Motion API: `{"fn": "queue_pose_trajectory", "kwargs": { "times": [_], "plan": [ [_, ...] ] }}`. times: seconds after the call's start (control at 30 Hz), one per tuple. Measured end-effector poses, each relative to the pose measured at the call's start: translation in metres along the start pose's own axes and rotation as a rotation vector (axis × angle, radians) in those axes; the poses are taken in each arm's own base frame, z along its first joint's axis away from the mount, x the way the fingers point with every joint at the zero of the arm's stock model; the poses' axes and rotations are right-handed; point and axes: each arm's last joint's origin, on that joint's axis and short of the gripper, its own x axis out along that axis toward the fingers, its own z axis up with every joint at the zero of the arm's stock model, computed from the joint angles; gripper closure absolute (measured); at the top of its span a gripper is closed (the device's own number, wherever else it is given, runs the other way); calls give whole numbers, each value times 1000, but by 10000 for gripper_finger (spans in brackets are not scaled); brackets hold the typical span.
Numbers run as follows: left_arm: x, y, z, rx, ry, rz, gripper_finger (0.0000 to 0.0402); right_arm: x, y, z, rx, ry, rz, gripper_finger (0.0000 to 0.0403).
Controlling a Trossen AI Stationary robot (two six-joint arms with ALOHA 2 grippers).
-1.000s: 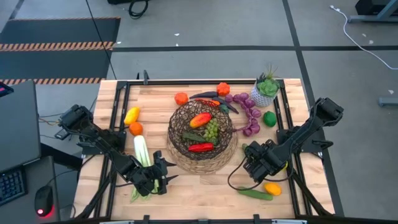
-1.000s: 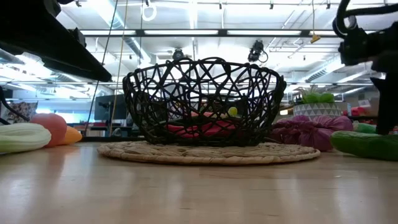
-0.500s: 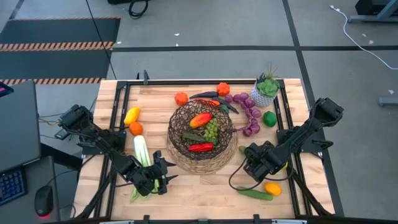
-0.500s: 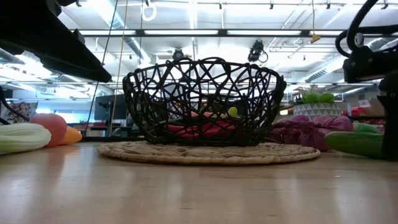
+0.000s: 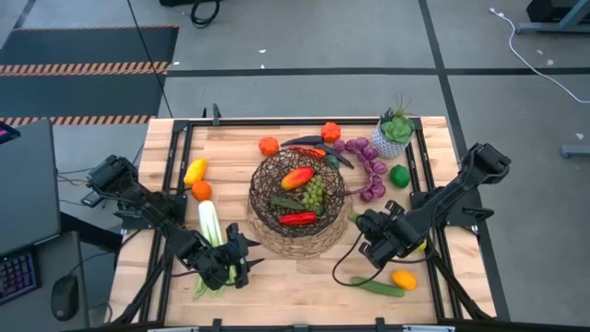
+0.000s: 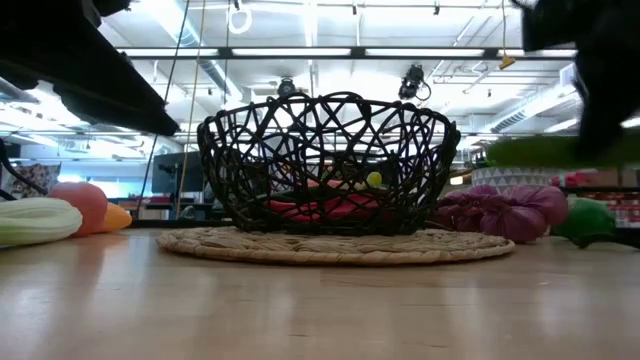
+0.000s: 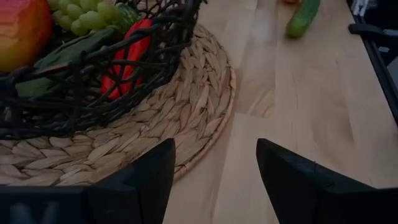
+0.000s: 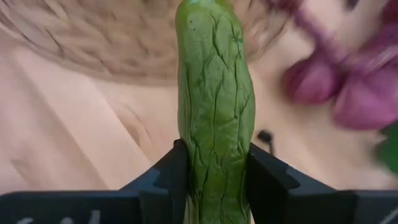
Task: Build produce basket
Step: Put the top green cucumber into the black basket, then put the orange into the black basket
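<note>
**Cucumber clamped, carried off table toward basket**

High view: right gripper point(image 5: 367, 224) near right edge of basket point(image 5: 337, 205), beside woven base. Left gripper point(image 5: 241, 258) parked at front-left, next to leek point(image 5: 211, 221). Inside basket already: red-and-yellow mango point(image 5: 297, 177), green grapes point(image 5: 315, 193), red pepper point(image 5: 297, 219). Second cucumber point(image 5: 377, 287) lying on table point(image 5: 304, 277) at front-right; purple onions point(image 5: 372, 166) behind right arm.

Low view: blurred green bar at upper right, above table level, probably the carried cucumber.

Left wrist view: fingers point(image 7: 146, 180) spread, nothing between. Idle, likely keeping clear.

Right wrist view: fingers clenched on cucumber point(image 8: 214, 106) at lower body, long axis pointing forward over base. Lengthwise hold probably chosen for sliding over rim.
</note>
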Motion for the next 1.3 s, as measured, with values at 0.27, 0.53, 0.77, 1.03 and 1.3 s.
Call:
{"fn": "queue_pose_trajectory", "kwargs": {
  "times": [0.27, 0.53, 0.77, 1.03, 1.3],
  "plan": [
    [7, 7, 4, -17, 1, 39, 170, -54, 3, 49, -65, -220, 24, 263],
    [13, 15, 10, -32, -2, 71, 170, -48, -1, 106, -144, -335, 104, 263],
    [1, 21, 22, -53, -10, 67, 171, -36, -15, 145, -179, -411, 124, 263],
    [-20, 36, 35, -47, 2, 78, 172, -1, -26, 159, -173, -417, 190, 228],
    [-39, 67, 54, -132, 10, 147, 202, 15, -32, 165, -178, -461, 171, 159]
  ]
}}
